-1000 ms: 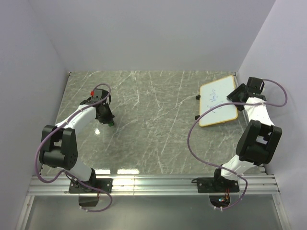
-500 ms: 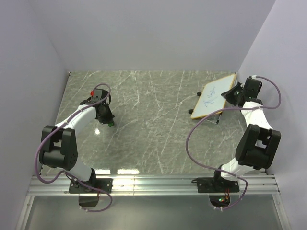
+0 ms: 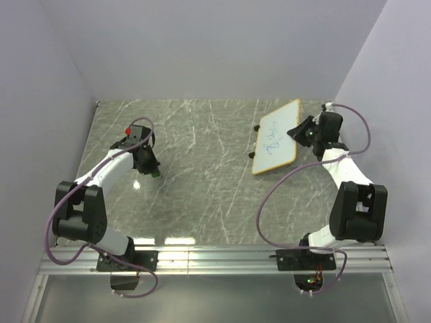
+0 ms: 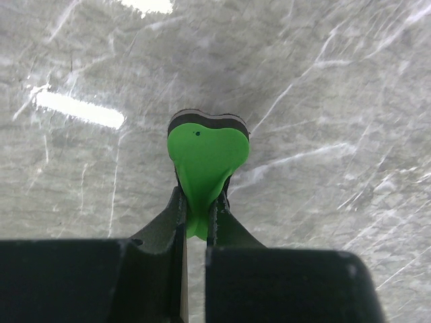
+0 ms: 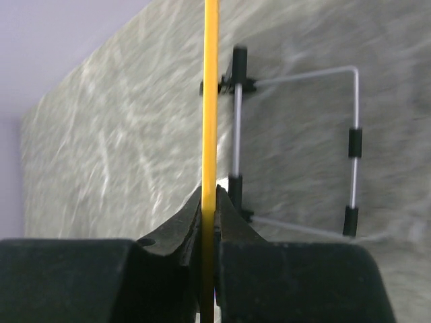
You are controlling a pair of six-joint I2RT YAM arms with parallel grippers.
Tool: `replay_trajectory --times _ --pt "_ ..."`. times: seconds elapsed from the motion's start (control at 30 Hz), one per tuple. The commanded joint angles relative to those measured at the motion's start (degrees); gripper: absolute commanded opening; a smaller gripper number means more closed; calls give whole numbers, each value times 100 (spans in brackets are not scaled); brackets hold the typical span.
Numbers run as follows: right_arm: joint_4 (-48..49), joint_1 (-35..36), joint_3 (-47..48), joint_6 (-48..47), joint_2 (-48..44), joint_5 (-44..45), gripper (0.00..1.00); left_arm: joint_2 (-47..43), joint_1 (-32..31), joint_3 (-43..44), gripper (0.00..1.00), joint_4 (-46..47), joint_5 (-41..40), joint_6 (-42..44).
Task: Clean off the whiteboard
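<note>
Since the earlier frame the whiteboard (image 3: 276, 136) is shifted leftward. From above it is seen tilted over the marble table (image 3: 202, 202), gripped by the right gripper (image 3: 300, 132). Left wrist: the green eraser (image 4: 205, 158) is pinched in the shut left gripper (image 4: 197, 205). Right wrist: the orange frame is clamped edge-on between closed jaws. Positioning is judged under way; board and eraser must next be brought together.

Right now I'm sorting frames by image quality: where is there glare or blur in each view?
Top external: sharp, with bright reflections on the table near the arm bases. Left wrist: a bright glare streak on the marble left of the green eraser, which is crisp. Right wrist: the marble looks smeared and soft; the whiteboard edge in the right gripper is clearer.
</note>
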Motion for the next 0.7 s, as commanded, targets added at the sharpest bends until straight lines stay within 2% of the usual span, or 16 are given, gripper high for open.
replay_trajectory --times 0.0,0.07,0.17,0.33,0.5,0.67 --pt "-893 660 -680 -459 387 -1220 0 -211 -39 -67 0 -65 -119 -102" --pt "-752 879 -733 -477 414 -1824 0 -237 -57 -76 0 -74 -137 -128" --pt "-594 1328 -646 -547 519 -2249 0 -246 -83 -41 0 -100 -181 -163" --pt "-1006 2241 259 -864 1063 -2821 0 -202 -136 82 0 -170 -234 -198" --pt "-1506 2647 1137 -1013 1433 -2488 0 -96 -198 310 0 -258 -304 -207" --pt "-2104 2647 1954 -1066 1565 -1364 0 -53 -242 433 0 -320 -339 -198"
